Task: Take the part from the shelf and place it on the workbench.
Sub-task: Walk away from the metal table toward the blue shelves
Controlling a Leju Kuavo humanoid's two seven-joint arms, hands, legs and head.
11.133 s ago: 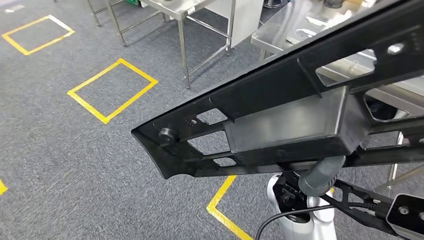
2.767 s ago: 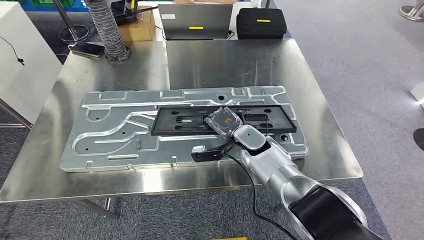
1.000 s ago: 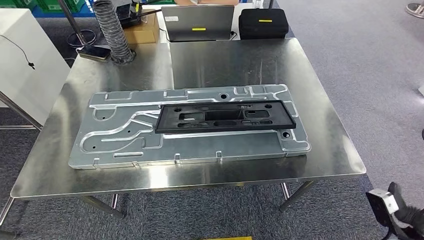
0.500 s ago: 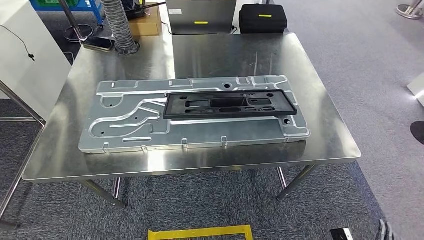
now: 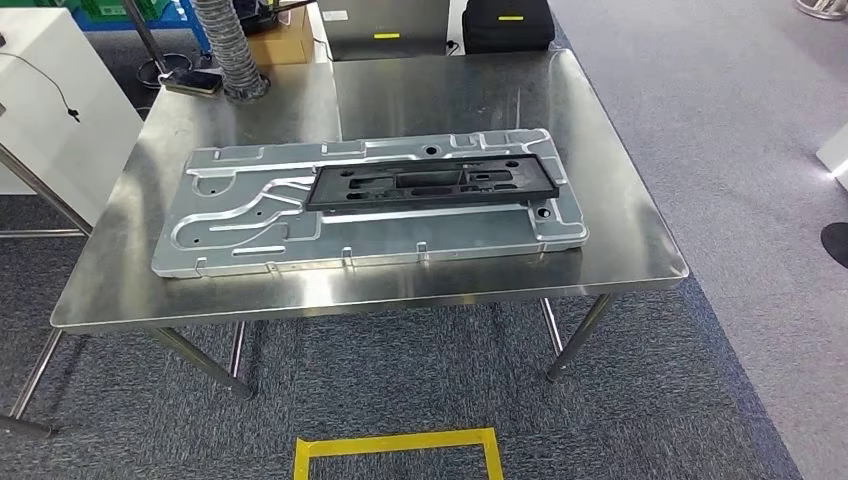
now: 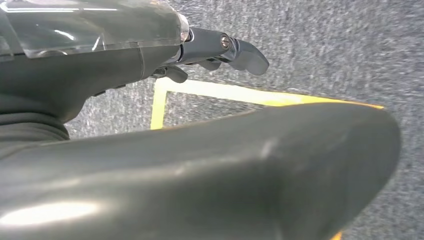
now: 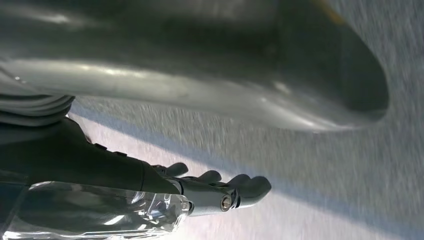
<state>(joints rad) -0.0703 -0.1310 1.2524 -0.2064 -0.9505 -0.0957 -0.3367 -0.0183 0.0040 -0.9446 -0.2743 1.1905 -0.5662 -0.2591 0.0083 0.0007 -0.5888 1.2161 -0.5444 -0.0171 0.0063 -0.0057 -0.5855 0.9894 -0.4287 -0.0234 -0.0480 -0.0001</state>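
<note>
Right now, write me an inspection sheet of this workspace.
Surface: steel workbench, shiny, on metal legs.
Job's things: black part lies flat on the grey metal plate, free of any hand.
Clutter: laptop, black case, cardboard box, ribbed hose at the far edge.
Robot hands: left robot hand and right robot hand hang over the carpet, holding nothing.
Cables: black cable on the white cabinet.
Surroundings: grey carpet, yellow floor marking.

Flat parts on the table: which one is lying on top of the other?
The black part lies on top. The bigger silver plate sits under it, directly on the steel table.
</note>
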